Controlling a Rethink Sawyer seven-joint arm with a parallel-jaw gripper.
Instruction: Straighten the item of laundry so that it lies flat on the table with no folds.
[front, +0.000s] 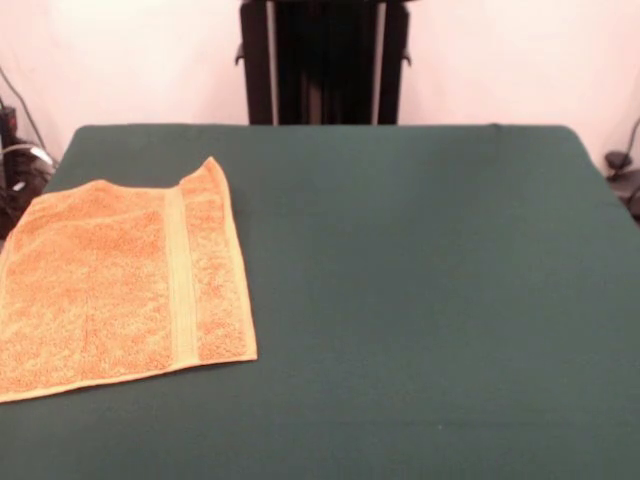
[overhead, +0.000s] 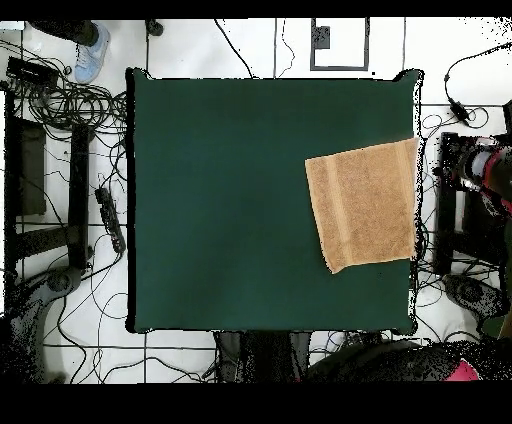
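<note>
lying flat at one side edge of the dark green cloth-covered table (front: 420, 300), the orange-tan terry towel (front: 120, 285) appears straightened; no gripper is seen, so its state cannot be told.

orange-tan towel (overhead: 363, 207) flat at right edge of green table (overhead: 220, 200); shoe (overhead: 90, 50) top left on floor.

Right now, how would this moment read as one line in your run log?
towel: spread at table edge, far corner peaked | arm: not seen | gripper: not seen, state cannot be told
</note>
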